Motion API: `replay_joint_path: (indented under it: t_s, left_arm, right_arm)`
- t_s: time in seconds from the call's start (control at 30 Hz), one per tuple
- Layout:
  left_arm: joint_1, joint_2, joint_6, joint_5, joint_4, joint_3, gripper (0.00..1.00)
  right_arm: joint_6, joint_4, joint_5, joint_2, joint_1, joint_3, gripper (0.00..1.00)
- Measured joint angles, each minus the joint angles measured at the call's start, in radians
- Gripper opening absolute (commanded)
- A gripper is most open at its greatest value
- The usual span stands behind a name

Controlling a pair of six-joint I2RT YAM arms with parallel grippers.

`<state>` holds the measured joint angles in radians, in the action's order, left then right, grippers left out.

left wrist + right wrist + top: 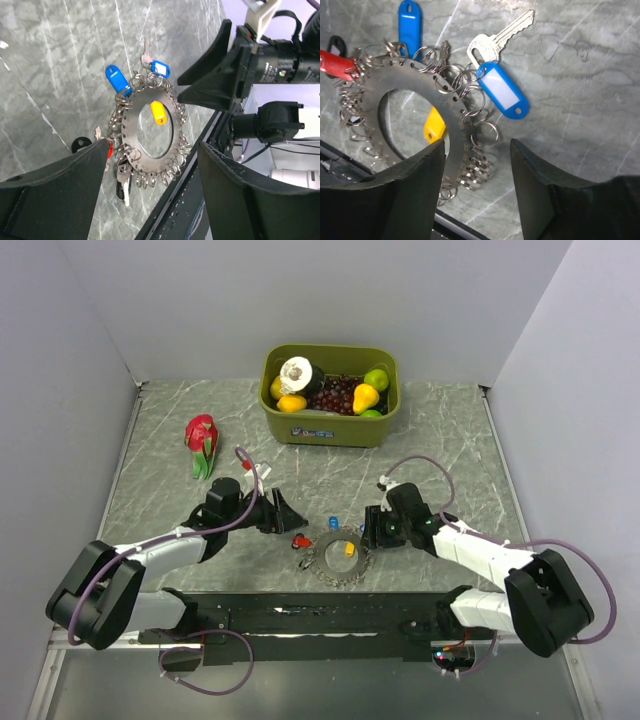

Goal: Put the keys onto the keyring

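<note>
Right gripper (477, 150) jaws are set apart over the keyring (420, 95) rim, lower centre. One blue-tagged key (500, 35) lies just beyond, blade aimed upper right, possibly already threaded. Left gripper (152, 147), likewise apart, faces the opposite side.
</note>
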<state>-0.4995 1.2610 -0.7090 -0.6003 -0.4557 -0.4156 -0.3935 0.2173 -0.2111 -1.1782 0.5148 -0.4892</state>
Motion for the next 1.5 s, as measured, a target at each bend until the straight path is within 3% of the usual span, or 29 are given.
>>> replay_joint_path:
  t_s: [0.43,0.53,0.73,0.97,1.17,1.5]
  left_arm:
    - [0.001,0.022,0.014,-0.011,0.008,0.001,0.76]
    - [0.001,0.022,0.022,-0.004,0.026,0.001,0.76]
    - [0.001,0.022,0.039,-0.003,0.038,0.001,0.76]
    - [0.001,0.027,0.040,-0.005,0.035,0.000,0.76]
    - [0.001,0.040,0.040,-0.005,0.035,-0.002,0.75]
    - [0.001,0.040,0.040,-0.005,0.033,-0.006,0.76]
  right_arm:
    - [-0.019,-0.039,-0.028,-0.148,0.000,-0.063,0.21]
    - [-0.029,-0.047,-0.042,-0.142,0.000,-0.063,0.20]
    - [-0.058,-0.027,-0.019,-0.059,-0.011,-0.067,0.33]
    - [-0.146,-0.031,-0.074,0.019,-0.146,-0.026,0.29]
    - [-0.249,-0.089,-0.233,-0.070,-0.263,0.072,0.25]
    - [-0.378,-0.219,-0.393,-0.149,-0.272,0.134,0.28]
